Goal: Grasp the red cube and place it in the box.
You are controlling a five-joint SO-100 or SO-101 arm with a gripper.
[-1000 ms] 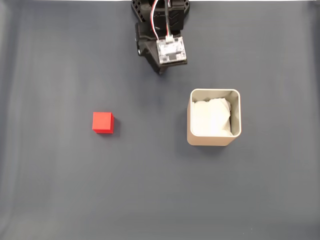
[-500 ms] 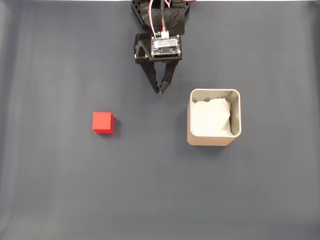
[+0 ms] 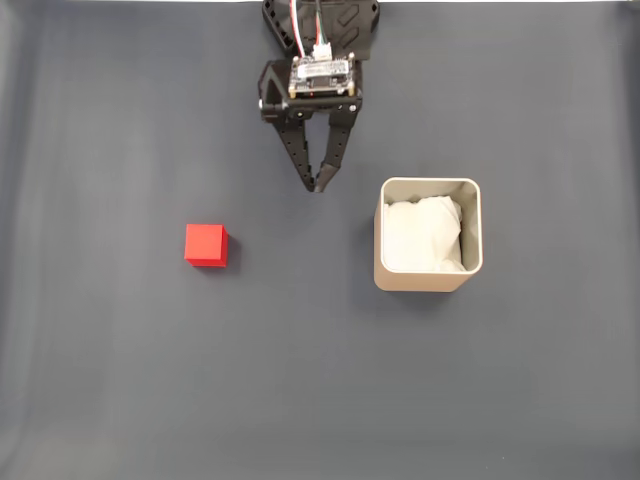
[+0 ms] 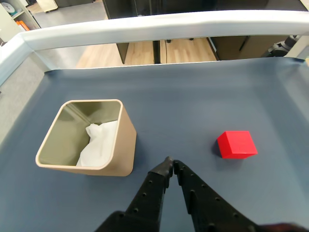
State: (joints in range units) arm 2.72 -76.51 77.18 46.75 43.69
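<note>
Where the fixed view looks straight down on the dark blue table (image 3: 120,380), the arm (image 3: 320,40) reaches in from the top edge near the middle. Its end effector (image 3: 318,186) points away from that edge, the two black fingers narrowing to tips that meet, with nothing between them. A small circuit board (image 3: 320,74) with red and white wires sits on top of the wrist. The cube (image 3: 206,245) rests on the table left of centre, well apart from the end effector. The box (image 3: 428,234) stands right of centre, just beside the fingertips' lower right, with white paper (image 3: 422,236) inside it.

From the wrist view, the end effector (image 4: 171,163) rises from the bottom edge, its fingertips touching or all but touching and holding nothing. The box (image 4: 87,137) stands to the left of the tips, open side up, the paper (image 4: 99,144) crumpled in its near right corner. The cube (image 4: 236,144) lies on the table (image 4: 193,96) to the right of the tips, apart from them. A pale raised rim (image 4: 159,24) runs along the table's far edge, and wooden floor (image 4: 140,52) shows beyond it.
</note>
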